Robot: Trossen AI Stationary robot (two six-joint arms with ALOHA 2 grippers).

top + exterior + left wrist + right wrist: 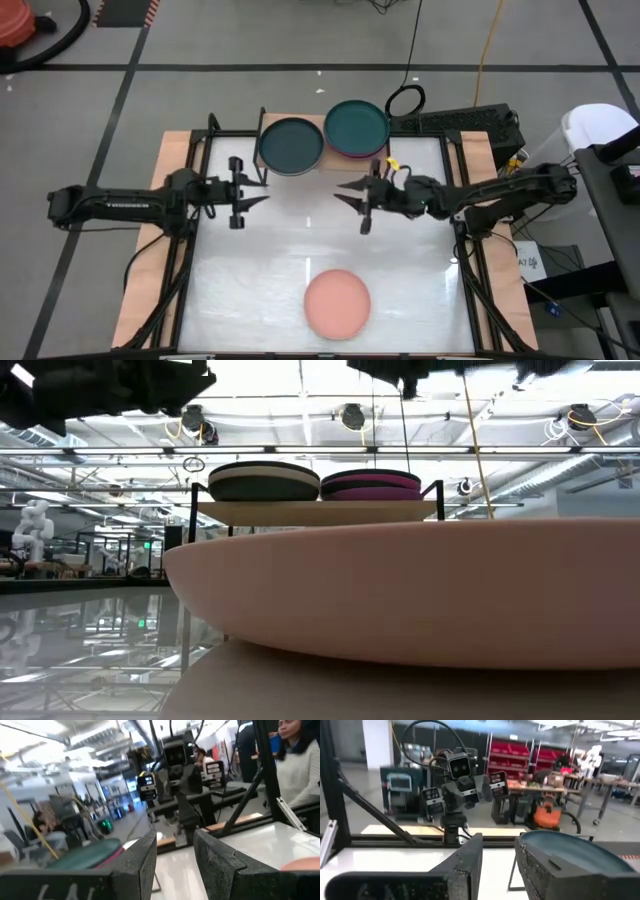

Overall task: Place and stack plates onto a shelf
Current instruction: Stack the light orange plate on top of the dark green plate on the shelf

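Observation:
The light-wood shelf (300, 122) stands at the table's far edge and carries two stacks of plates. The left stack (291, 145) has a dark plate on top. The right stack (356, 128) has a teal plate on top, with purple and magenta rims below it (370, 488). A salmon pink plate (337, 303) lies flat on the table near its front edge. My left gripper (262, 192) and my right gripper (342, 196) hover over the table's middle, facing each other, both open and empty.
The black frame rails (190, 200) run along the table's left and right sides. A cable loop (405, 100) and a dark box (470, 122) lie to the right of the shelf. A person (295, 765) stands beyond the table in the left wrist view. Bare white tabletop (300, 250) lies between the grippers and the pink plate.

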